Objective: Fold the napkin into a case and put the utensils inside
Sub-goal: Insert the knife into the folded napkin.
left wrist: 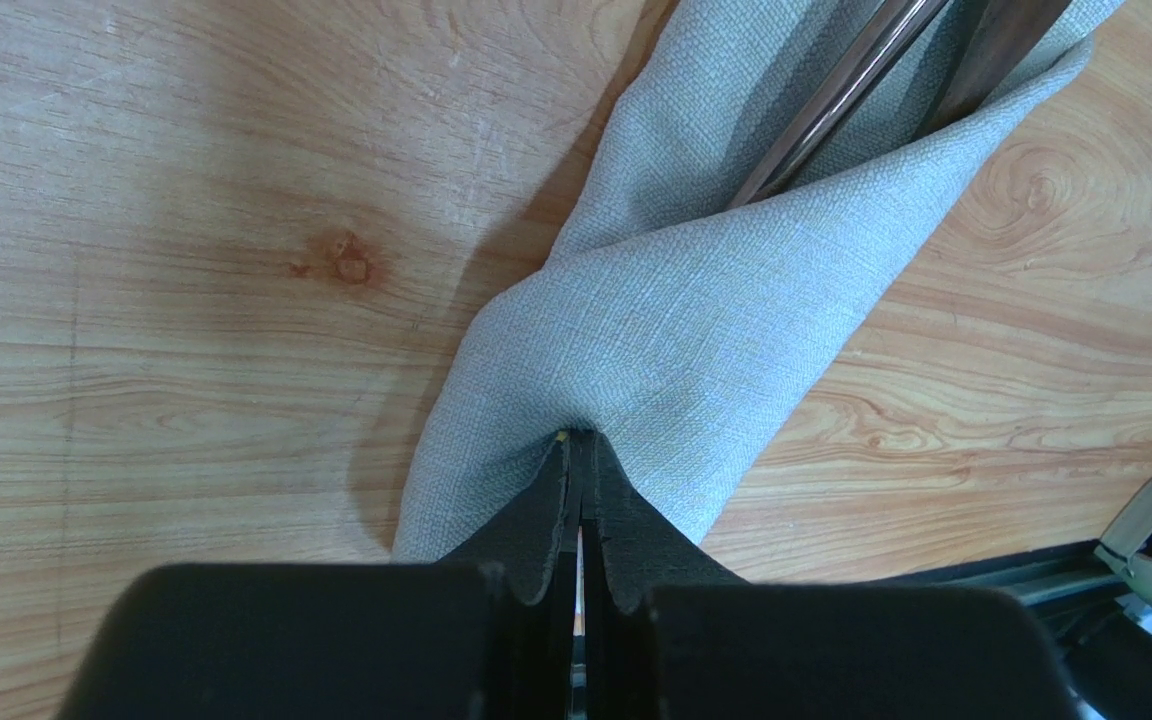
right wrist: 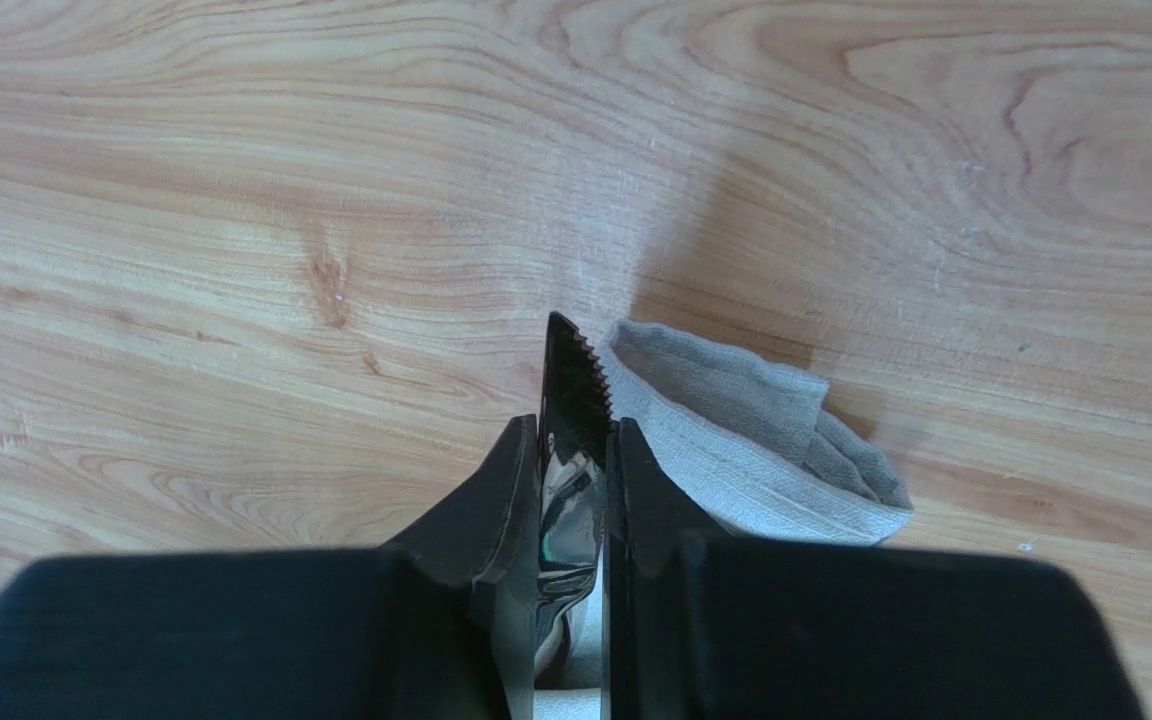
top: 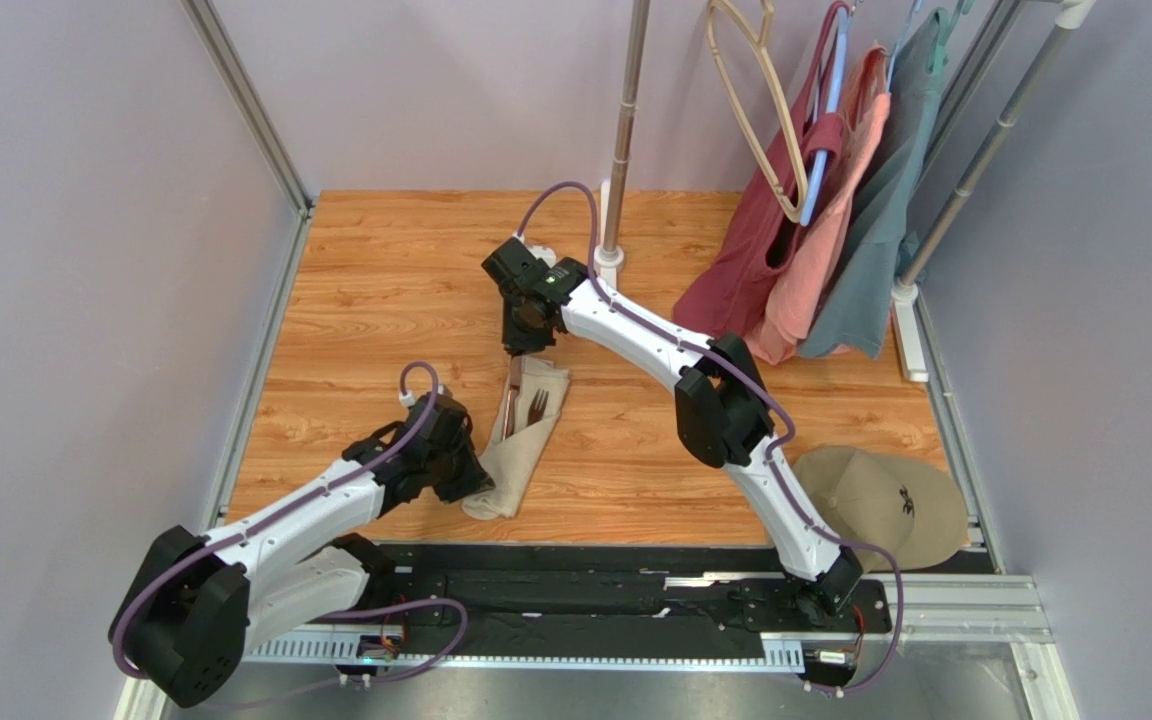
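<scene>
While inside right end effector (right wrist: pixel 570 435), knife (right wrist: pixel 575 375)

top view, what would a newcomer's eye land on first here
The folded case lies mid-table with a fork poking out of its far end. The left gripper pinches its near end, while the right gripper holds a serrated knife at the case's mouth. Coloured garments hang at the far right.

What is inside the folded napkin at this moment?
A fork and a knife, the latter gripped by the right hand, reach into the open end of the napkin. The cloth covers their lower parts.
</scene>
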Controlling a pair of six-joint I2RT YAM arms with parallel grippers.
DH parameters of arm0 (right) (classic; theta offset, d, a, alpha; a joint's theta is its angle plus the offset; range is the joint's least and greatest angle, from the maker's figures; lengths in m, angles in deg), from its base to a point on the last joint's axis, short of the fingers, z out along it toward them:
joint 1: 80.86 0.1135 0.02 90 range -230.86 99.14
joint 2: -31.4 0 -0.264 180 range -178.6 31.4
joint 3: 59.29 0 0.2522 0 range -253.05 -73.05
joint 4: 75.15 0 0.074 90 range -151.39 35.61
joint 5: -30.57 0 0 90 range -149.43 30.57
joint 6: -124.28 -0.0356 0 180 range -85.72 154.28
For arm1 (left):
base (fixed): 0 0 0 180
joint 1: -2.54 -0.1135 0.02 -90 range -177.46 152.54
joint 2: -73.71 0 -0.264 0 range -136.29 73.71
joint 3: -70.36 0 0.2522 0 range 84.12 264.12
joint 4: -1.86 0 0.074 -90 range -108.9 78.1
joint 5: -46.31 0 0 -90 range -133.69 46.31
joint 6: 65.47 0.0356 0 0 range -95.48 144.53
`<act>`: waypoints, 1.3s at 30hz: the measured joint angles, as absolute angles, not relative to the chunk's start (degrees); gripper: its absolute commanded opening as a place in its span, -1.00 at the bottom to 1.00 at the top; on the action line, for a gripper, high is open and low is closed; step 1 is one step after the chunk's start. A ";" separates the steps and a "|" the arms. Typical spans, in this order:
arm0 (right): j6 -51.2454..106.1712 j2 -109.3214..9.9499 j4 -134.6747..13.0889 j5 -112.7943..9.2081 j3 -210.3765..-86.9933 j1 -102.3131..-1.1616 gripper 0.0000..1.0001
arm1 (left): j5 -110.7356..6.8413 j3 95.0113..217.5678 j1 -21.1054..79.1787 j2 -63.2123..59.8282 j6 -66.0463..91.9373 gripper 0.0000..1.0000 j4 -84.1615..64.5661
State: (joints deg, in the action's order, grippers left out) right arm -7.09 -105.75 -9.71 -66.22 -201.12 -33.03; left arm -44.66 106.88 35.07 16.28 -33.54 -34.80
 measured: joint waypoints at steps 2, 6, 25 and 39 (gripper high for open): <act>-7.46 -105.53 -9.73 -65.74 -200.68 -32.99 -1.00 | -44.66 106.88 35.07 16.28 -33.49 -1.00 -34.80; -7.70 -105.37 -9.73 -65.28 -200.33 -32.94 -1.00 | -44.66 107.12 35.07 16.92 -32.42 -0.95 -35.67; -7.70 -105.11 -9.34 -63.53 -199.42 -33.42 -1.00 | -59.19 111.82 35.22 20.28 -24.95 -1.00 -45.79; -7.72 -104.68 -9.84 -63.29 -198.11 -33.49 -1.00 | -60.13 112.94 36.58 22.60 -27.88 -1.00 -54.40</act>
